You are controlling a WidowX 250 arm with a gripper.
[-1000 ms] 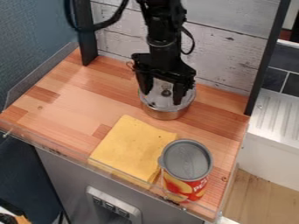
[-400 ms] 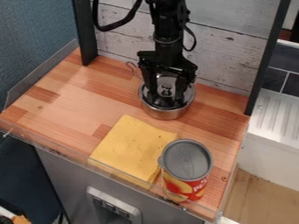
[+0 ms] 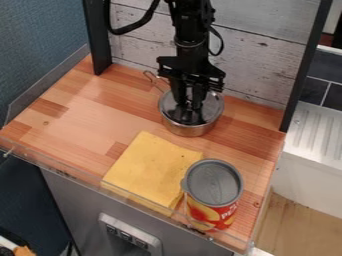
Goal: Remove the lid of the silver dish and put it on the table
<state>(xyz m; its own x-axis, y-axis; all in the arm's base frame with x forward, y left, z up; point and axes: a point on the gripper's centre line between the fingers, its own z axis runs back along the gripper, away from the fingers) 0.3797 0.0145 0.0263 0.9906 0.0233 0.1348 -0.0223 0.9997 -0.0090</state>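
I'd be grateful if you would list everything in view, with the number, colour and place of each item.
Round metal pot: one, silver, back of the counter
Round flat lid: one, grey, on the pot
Folded square cloth: one, yellow, in front of the pot
Upright cylindrical can: one, red and yellow with grey top, near front corner, beside the cloth
Wooden counter: one, reddish brown, centre
Wood-plank back panel: one, whitish, behind the counter
Upright posts: two, black, either side of the panel
Textured wall: one, blue, upper left
Ridged draining surface: one, white, right edge
Robot arm: one, black, from the top edge
Two-finger gripper: one, black, at the lid
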